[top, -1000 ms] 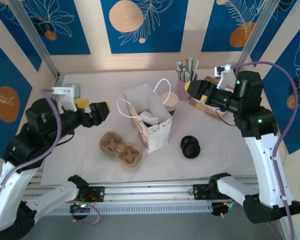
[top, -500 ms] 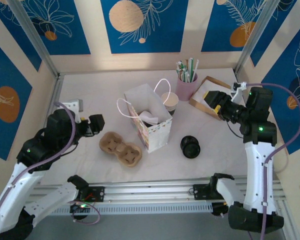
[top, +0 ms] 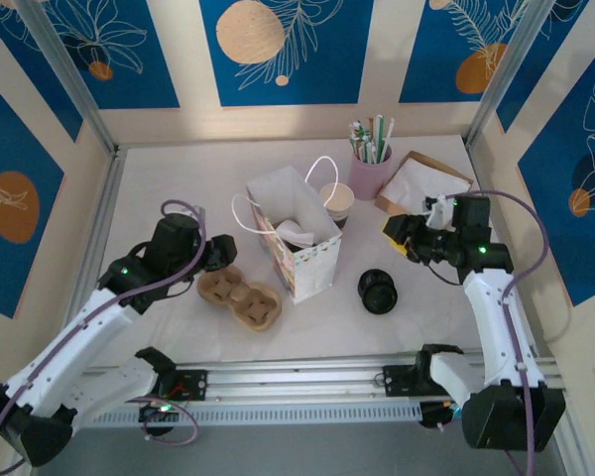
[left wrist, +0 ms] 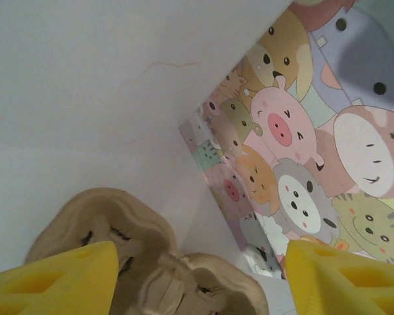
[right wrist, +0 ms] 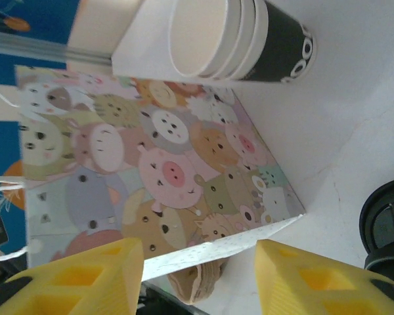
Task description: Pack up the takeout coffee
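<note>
A cartoon-animal paper bag (top: 296,248) stands open mid-table. The takeout coffee is hidden; something pale and dark sits inside the bag, and I cannot tell what it is. My left gripper (top: 221,254) hovers well above the table at the bag's left side, over a brown pulp cup carrier (top: 240,296). In the left wrist view that gripper (left wrist: 197,282) is open, with the carrier (left wrist: 111,243) below and the bag (left wrist: 302,151) to the right. My right gripper (top: 396,236) is right of the bag. In the right wrist view it (right wrist: 200,279) is open, empty and facing the bag (right wrist: 157,164).
A stack of nested lidless cups (top: 337,201) stands behind the bag, also in the right wrist view (right wrist: 236,33). Loose black lids (top: 378,292) lie front right. A pink cup of straws (top: 369,169) and a brown box (top: 421,183) stand at the back right.
Both arms swung inward and down toward the bag, the left from the far left to the carrier, the right from the brown box. Both sets of jaws narrowed somewhat.
</note>
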You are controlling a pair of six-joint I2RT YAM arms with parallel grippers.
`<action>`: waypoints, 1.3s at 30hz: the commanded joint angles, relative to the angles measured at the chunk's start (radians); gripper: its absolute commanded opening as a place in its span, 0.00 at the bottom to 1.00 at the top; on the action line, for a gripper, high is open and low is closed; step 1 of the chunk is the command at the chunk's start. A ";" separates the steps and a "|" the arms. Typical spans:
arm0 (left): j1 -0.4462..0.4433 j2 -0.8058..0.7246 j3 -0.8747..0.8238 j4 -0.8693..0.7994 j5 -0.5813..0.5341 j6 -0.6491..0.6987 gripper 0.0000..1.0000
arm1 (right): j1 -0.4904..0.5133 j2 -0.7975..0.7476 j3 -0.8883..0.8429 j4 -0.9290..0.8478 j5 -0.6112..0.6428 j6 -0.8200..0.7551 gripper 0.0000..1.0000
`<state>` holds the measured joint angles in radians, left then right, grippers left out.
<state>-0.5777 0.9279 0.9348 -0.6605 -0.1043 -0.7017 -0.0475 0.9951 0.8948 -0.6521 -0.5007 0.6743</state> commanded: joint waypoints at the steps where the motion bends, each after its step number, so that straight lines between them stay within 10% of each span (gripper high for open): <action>1: 0.018 0.044 -0.030 0.145 0.080 -0.034 0.66 | 0.056 0.059 -0.025 0.082 0.038 -0.021 0.44; 29: 0.088 0.438 0.050 0.440 0.289 -0.024 0.63 | 0.512 0.185 -0.045 0.190 0.188 0.074 0.37; 39: 0.141 0.332 0.010 0.363 0.236 -0.020 0.67 | 0.493 0.077 0.005 0.035 0.362 0.020 0.44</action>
<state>-0.4664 1.3338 0.9524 -0.2588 0.1562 -0.7307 0.4603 1.1213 0.8600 -0.5320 -0.2192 0.7261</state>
